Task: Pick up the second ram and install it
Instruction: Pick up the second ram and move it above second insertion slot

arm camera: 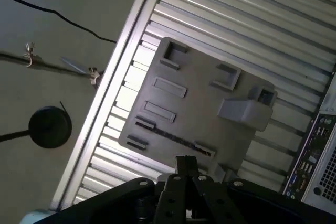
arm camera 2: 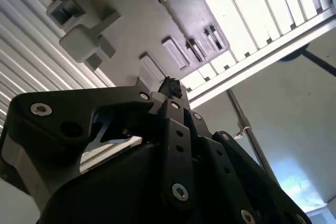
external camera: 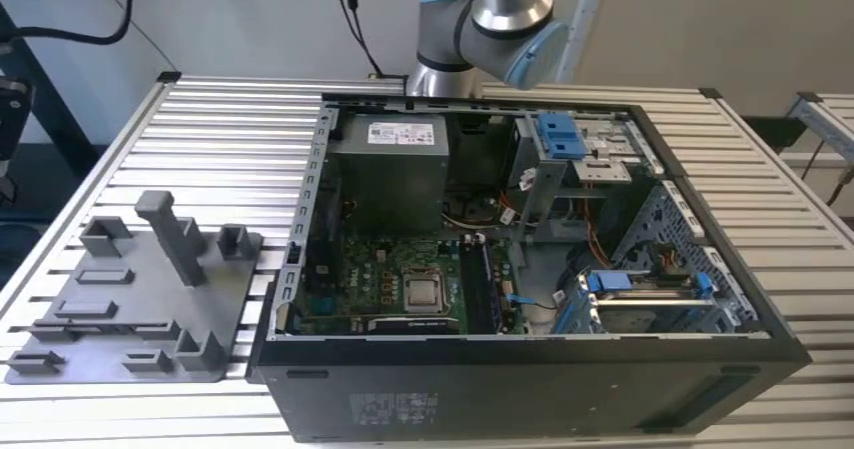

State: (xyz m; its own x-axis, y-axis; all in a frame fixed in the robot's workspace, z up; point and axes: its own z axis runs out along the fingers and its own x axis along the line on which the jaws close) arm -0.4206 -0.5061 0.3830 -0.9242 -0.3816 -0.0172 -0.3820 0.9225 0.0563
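One pincer [arm camera: 186,162] over grey tray [arm camera: 202,106], 2nd ram [arm camera: 170,136] nr tray edge

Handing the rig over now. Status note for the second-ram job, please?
The gripper hangs above the grey holder tray, clear of it, and is not holding the ram.
The second ram looks to be the thin dark strip in the tray's long slot, seen in both wrist views. It is not yet picked up.
The computer case stands open, to the exterior view's right of the tray.
Done: nothing that shows.
Left: the whole pick and install.
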